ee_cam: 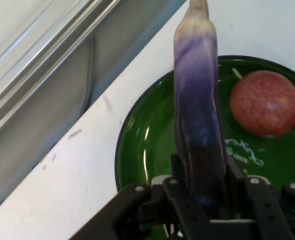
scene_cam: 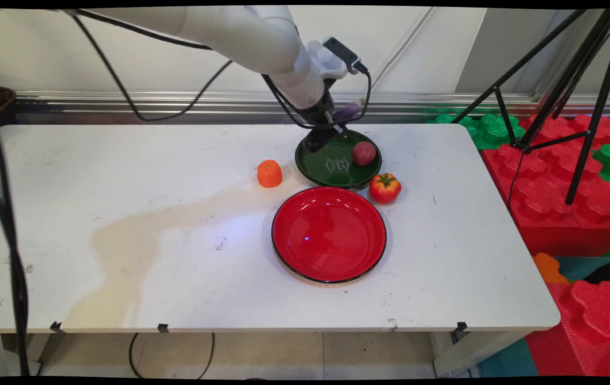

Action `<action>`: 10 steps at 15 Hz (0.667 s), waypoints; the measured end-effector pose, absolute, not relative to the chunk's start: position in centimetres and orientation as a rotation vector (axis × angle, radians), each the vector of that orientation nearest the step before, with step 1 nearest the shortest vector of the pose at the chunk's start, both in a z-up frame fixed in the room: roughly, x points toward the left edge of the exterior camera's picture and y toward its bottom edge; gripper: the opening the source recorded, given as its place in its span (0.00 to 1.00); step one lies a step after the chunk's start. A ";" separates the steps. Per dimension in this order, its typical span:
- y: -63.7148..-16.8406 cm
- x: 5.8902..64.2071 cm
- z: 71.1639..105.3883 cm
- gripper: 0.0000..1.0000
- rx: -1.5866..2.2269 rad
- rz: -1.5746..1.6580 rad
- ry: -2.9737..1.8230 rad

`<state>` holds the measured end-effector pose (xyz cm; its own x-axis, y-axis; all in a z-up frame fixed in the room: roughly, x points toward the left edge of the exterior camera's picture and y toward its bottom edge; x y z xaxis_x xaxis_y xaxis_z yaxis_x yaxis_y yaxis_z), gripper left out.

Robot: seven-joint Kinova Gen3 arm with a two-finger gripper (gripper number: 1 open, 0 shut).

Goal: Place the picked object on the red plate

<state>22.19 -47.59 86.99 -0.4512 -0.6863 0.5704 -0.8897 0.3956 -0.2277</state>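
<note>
Gripper (ee_cam: pixel 203 192) clenched on a purple eggplant (ee_cam: pixel 197 100), fingers (ee_cam: pixel 180 175) pressed against either side of its darker end, pale tip pointing away from the hand. Held in the air just above the far-left rim of the green plate (scene_cam: pixel 331 171), at the far side of the white table (scene_cam: pixel 176 267); in the main view, eggplant (scene_cam: pixel 348 111) sticking out to the right of the gripper (scene_cam: pixel 331 118). Not touching the plate.

On the green plate (ee_cam: pixel 142 160), toward its right side, a round reddish fruit (scene_cam: pixel 363 153), speckled and dull-skinned in the hand view (ee_cam: pixel 265 102). White markings at the plate's middle.

Just left of the green plate, on the table, a small orange fruit (scene_cam: pixel 269 173), apart from the rim. At the plate's near-right edge, a red tomato (scene_cam: pixel 385 187) with a green stem cap, close beside the rim. Nearer still, a larger red plate (scene_cam: pixel 329 234) with a black rim, its far edge almost meeting the green plate's near edge.

Beyond the table's right end, red and green foam blocks (scene_cam: pixel 550 176) and a black tripod (scene_cam: pixel 577 80). Black cables (scene_cam: pixel 123 80) hanging from the arm.
</note>
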 end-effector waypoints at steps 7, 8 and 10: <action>-39.8 21.3 90.6 0.00 1.357 0.691 -2.313; -38.5 21.0 90.9 0.00 1.358 0.674 -2.324; -36.1 20.4 91.1 0.00 1.362 0.639 -2.345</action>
<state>20.42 -36.15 91.11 -0.4746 -0.7172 0.5103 -0.8769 0.4352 -0.2039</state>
